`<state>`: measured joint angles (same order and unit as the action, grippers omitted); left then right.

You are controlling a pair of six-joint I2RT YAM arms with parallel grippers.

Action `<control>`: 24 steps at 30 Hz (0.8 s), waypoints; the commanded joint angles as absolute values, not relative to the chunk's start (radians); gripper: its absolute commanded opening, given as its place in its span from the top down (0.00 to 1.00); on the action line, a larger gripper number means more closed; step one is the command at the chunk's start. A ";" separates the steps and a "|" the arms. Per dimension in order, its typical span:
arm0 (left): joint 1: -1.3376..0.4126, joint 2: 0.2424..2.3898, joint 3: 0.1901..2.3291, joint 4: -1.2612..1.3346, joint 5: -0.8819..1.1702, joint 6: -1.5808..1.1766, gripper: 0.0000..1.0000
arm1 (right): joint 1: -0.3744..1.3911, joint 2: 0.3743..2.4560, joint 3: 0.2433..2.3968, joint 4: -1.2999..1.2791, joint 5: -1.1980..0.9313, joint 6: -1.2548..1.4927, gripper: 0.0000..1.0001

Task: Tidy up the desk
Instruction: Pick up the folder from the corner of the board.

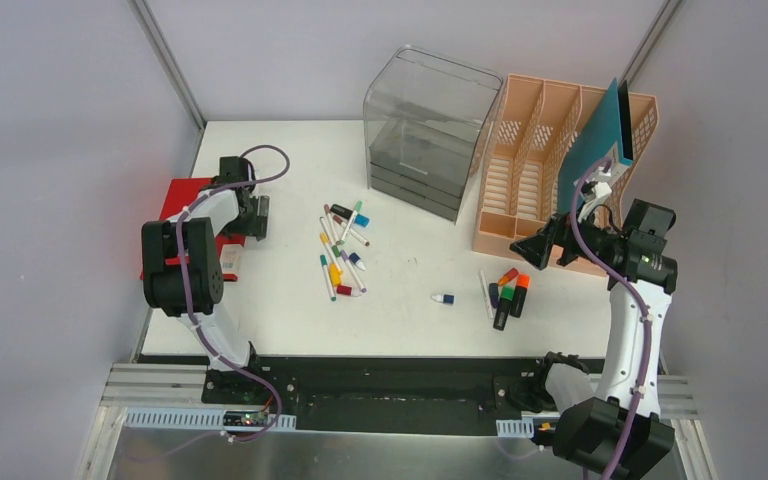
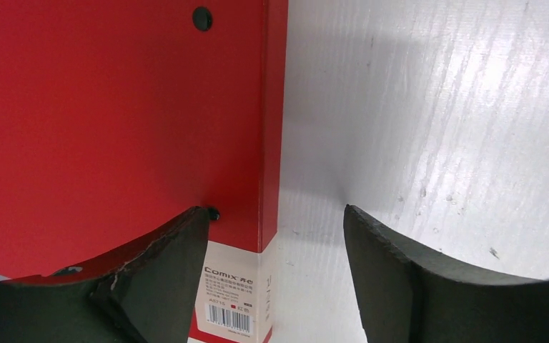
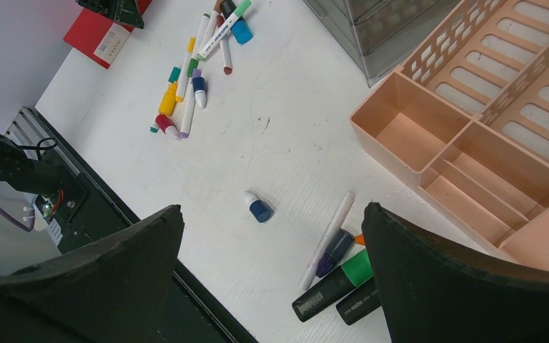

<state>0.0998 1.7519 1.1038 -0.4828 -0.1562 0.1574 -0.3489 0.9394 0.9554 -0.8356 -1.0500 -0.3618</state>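
The white desk (image 1: 410, 310) holds a red file box (image 1: 182, 195) lying flat at its left edge. My left gripper (image 1: 260, 215) is open low over the box's right edge. In the left wrist view (image 2: 277, 211), one finger is over the red box (image 2: 114, 107) and the other over bare desk (image 2: 436, 107); the labelled spine lies between them. My right gripper (image 1: 538, 247) is open and empty, raised in front of the peach organizer (image 1: 530, 170). In the right wrist view (image 3: 273, 207), it hangs above a blue cap (image 3: 259, 209) and highlighters (image 3: 336, 282).
A pile of coloured pens (image 1: 343, 250) lies centre-left and also shows in the right wrist view (image 3: 193, 64). Highlighters (image 1: 508, 295) and the blue cap (image 1: 445, 298) lie near the front right. A grey drawer unit (image 1: 425, 130) stands at the back. A teal folder (image 1: 600, 140) stands in the organizer.
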 commanded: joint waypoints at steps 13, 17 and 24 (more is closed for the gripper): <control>0.115 1.793 1.165 -0.548 -0.005 0.147 0.56 | -0.337 0.945 0.998 -0.831 -1.037 -0.390 0.01; 0.063 1.797 1.186 -0.579 0.030 0.143 0.57 | -0.336 0.943 0.999 -0.831 -1.035 -0.390 0.01; -0.021 1.837 1.236 -0.646 0.060 0.096 0.61 | -0.336 0.944 0.999 -0.833 -1.033 -0.391 0.01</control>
<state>0.0196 1.7939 1.1973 -0.5793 -0.0414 0.1520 -0.3450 0.9455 0.9554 -0.8360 -1.0321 -0.3687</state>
